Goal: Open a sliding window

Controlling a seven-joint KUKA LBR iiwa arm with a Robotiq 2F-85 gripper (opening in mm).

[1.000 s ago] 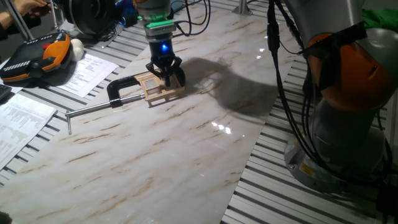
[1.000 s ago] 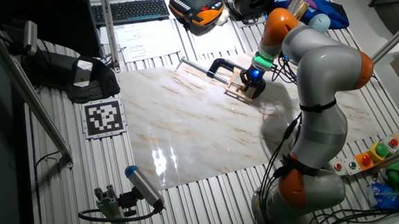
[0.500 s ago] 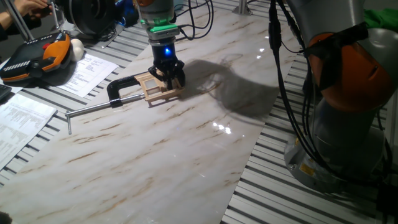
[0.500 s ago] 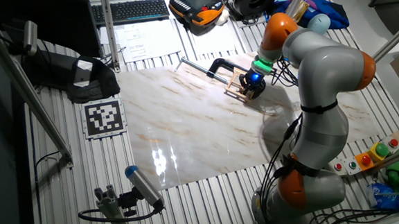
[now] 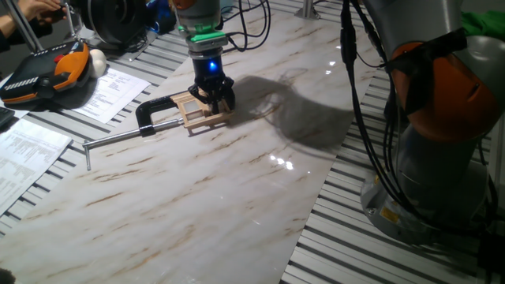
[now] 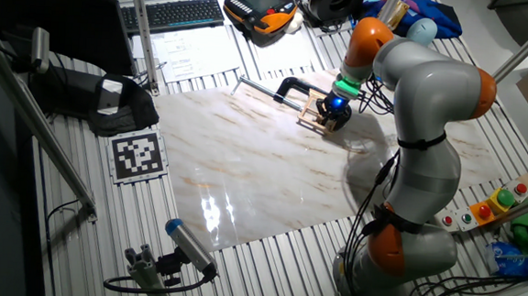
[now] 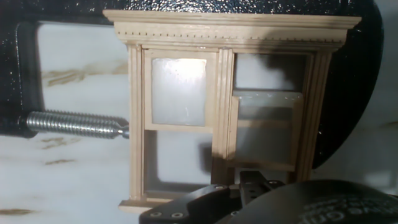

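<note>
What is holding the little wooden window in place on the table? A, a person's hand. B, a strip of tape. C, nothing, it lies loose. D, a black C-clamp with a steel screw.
D: in the hand view the threaded screw of the black C-clamp presses against the sliding window frame's side.

One sliding window (image 5: 201, 110), one black C-clamp (image 5: 150, 118) and one robot arm (image 6: 414, 102) occupy the marble worktop (image 5: 237, 173); one keyboard (image 6: 176, 14), one teach pendant (image 5: 47, 71) and one printed marker (image 6: 138, 154) lie around it.
</note>
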